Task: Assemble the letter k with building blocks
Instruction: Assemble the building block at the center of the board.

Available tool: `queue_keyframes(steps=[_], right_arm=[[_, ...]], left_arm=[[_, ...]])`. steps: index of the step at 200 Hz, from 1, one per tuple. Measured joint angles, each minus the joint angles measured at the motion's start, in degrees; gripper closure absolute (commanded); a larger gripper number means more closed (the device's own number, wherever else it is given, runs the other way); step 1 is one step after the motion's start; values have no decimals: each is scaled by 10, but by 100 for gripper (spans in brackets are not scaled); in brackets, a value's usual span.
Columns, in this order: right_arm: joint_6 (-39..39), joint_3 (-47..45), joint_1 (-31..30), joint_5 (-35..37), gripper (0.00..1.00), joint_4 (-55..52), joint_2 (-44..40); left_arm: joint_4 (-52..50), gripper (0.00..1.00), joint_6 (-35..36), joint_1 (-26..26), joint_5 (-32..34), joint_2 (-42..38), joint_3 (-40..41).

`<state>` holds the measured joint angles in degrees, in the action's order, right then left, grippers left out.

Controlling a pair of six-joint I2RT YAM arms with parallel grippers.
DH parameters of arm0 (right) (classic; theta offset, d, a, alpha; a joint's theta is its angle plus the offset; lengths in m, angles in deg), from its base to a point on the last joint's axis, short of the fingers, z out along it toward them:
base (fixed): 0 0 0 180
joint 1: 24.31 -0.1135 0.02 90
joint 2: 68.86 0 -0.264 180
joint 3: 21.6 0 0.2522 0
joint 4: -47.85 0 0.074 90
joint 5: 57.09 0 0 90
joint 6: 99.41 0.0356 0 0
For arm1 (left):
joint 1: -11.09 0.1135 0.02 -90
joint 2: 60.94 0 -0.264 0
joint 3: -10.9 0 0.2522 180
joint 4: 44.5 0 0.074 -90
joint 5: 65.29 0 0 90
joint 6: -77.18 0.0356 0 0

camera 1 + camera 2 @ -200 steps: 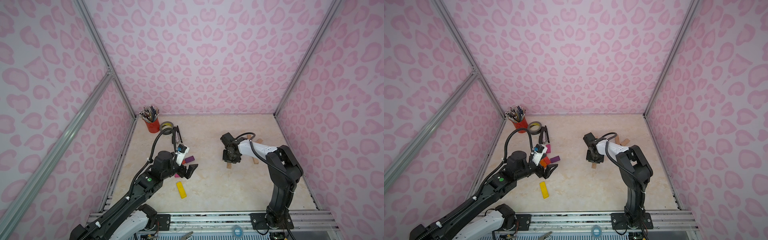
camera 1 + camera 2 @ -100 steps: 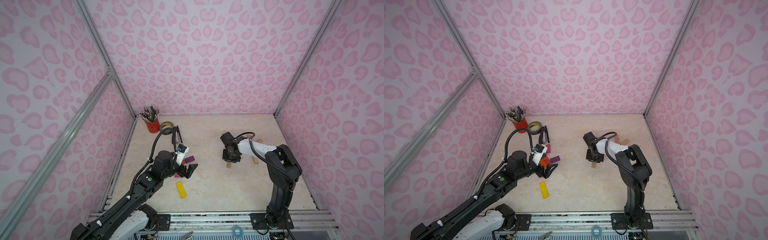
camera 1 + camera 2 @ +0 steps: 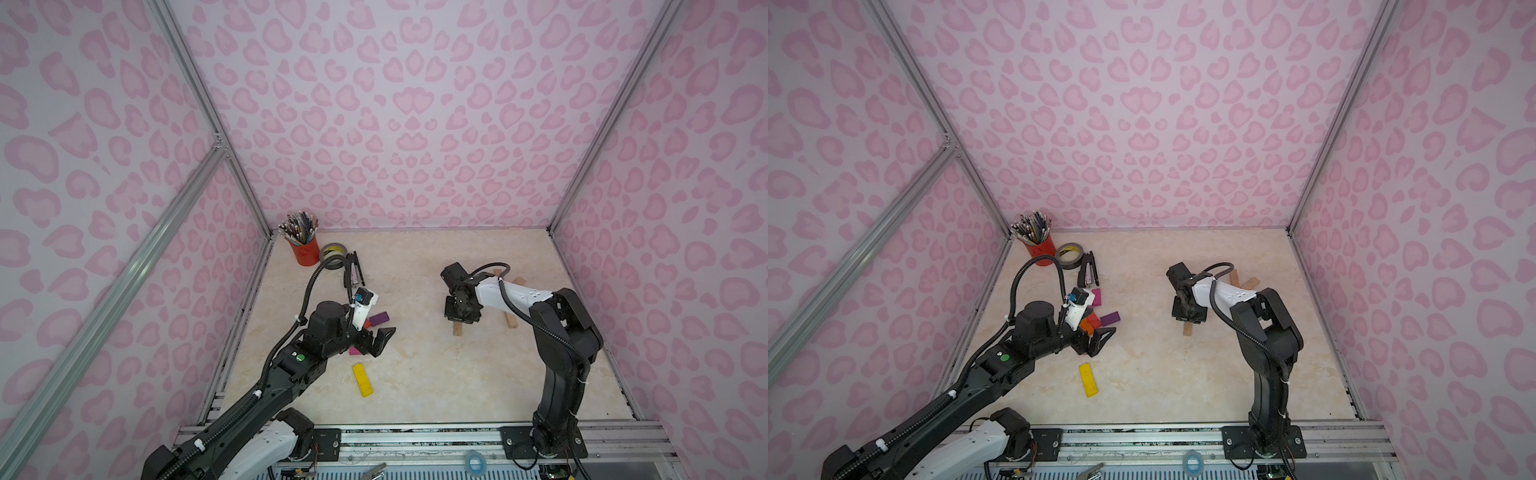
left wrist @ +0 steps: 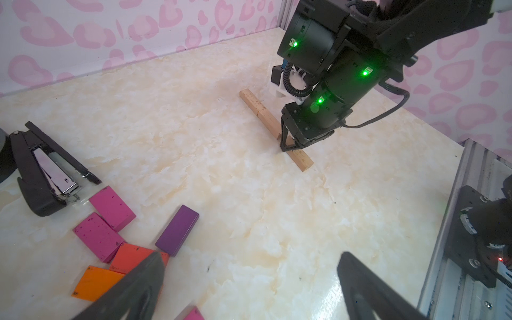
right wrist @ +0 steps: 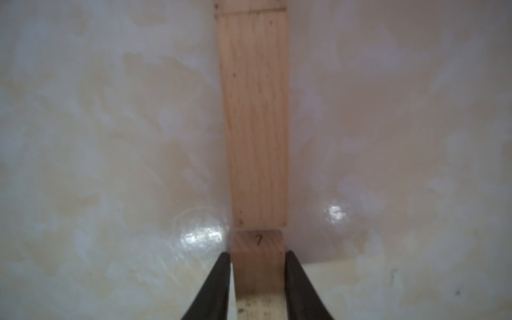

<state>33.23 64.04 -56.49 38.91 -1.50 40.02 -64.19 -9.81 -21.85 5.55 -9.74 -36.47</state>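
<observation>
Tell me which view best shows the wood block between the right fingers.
Right wrist view: the block sits close-up between the fingers. Left wrist view shows it small and far; both top views show only its end.

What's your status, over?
Left gripper open, by colored blocks. Right gripper straddling wooden block, grip unclear. Second wooden block in line beyond it. Nothing blocking.
</observation>
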Motion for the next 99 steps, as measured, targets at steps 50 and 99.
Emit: queue_keyframes(steps=[50,99], right_arm=[[0,-1,0,6,69,0,-13],[0,-6,0,5,61,-1,-13]], left_arm=[[1,0,0,0,0,3,0],[1,0,0,2,-2,5,0]])
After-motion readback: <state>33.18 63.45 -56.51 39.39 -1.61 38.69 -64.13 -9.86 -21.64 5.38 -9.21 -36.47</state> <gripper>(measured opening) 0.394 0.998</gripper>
